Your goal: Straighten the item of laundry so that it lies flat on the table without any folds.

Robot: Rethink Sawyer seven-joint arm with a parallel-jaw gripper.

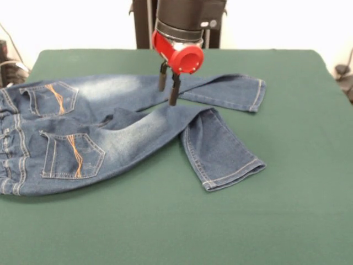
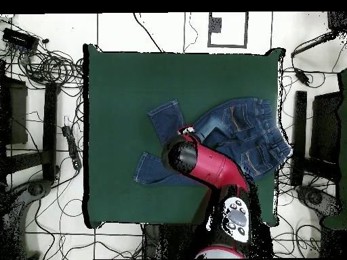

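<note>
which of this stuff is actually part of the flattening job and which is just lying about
Part of the job:
- jeans, one lower leg bent at an angle
- green table they lie on
- gripper, open, over the legs

Just lying about:
- cables on the floor beside the table
- black box among those cables

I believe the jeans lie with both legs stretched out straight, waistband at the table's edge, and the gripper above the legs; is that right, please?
Not quite: only one leg of the jeans lies straight. The other is bent at an angle at the lower leg, as the front view shows. The waistband does lie at the table edge, and the gripper is above the legs.
</note>
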